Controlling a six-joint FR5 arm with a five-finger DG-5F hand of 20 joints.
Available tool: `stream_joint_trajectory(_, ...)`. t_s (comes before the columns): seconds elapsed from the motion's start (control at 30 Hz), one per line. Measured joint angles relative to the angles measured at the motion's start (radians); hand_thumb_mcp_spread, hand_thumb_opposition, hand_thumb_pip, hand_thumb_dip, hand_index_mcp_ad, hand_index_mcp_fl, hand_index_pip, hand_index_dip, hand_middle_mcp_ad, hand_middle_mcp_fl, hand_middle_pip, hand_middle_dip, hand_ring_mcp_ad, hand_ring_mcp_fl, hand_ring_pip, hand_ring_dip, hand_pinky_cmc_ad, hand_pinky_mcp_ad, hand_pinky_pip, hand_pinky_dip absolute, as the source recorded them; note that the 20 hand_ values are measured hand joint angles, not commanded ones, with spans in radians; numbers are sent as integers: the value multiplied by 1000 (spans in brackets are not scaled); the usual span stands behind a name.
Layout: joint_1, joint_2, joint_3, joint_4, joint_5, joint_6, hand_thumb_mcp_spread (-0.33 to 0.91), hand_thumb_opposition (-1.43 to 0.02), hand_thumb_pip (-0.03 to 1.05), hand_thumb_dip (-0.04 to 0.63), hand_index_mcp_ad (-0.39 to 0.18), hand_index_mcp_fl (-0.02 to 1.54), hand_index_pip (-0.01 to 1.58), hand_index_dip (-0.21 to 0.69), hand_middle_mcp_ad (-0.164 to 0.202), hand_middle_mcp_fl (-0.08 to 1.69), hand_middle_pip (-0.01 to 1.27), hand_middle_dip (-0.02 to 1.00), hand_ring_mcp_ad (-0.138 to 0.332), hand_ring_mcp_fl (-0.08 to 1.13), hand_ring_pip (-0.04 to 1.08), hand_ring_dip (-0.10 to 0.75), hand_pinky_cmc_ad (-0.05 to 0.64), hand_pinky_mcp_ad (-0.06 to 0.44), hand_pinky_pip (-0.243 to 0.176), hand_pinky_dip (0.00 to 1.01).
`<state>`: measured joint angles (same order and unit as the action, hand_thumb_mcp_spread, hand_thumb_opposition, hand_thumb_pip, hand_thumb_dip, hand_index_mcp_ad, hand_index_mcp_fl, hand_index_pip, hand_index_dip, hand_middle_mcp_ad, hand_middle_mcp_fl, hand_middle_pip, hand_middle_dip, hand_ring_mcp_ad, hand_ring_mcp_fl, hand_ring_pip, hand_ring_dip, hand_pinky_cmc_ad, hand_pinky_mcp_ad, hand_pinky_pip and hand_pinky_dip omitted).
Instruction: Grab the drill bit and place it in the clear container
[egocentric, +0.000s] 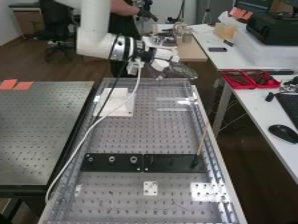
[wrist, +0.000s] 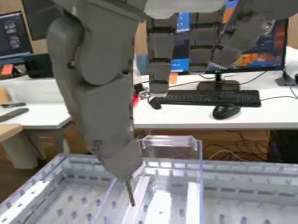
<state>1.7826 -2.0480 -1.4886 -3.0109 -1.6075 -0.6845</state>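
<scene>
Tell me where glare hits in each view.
High view: bright patches on the bench toward its near right corner, smaller glints toward its far right; wrist view: white streaks in and around the clear container, while the drill bit looks dark.

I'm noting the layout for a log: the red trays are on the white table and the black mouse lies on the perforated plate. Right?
Not quite: the high view shows the black mouse on the white table. The red trays are there, as stated.
</scene>
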Motion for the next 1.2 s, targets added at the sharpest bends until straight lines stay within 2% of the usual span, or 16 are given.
stream_joint_trajectory(0.4,11,-50,32,-2,30,-11,703,-1033,436,284,-180,1065,679,349,56,375,117,239,199,133,115,86,353,150,-52,138)
stream_joint_trajectory(0.83,15,-61,47,0,32,-10,703,-1033,436,284,-180,1065,695,346,52,396,122,251,199,133,115,87,353,150,-56,138)
stream_joint_trajectory(0.97,13,-65,54,-22,33,-16,686,-1051,426,284,-178,1054,709,347,52,393,122,251,199,133,115,87,353,150,-56,138)
stream_joint_trajectory(1.03,12,-70,63,-44,32,-19,641,-1037,421,283,-154,972,780,347,52,367,122,251,201,134,113,87,353,152,-52,138)
stream_joint_trajectory(1.17,9,-74,70,-60,36,-23,550,-918,506,283,-138,620,747,347,56,297,119,250,197,101,113,87,337,150,-56,138)
stream_joint_trajectory(1.2,8,-74,69,-59,36,-24,531,-901,525,283,-138,607,730,347,52,298,119,250,201,98,113,87,333,150,-56,138)
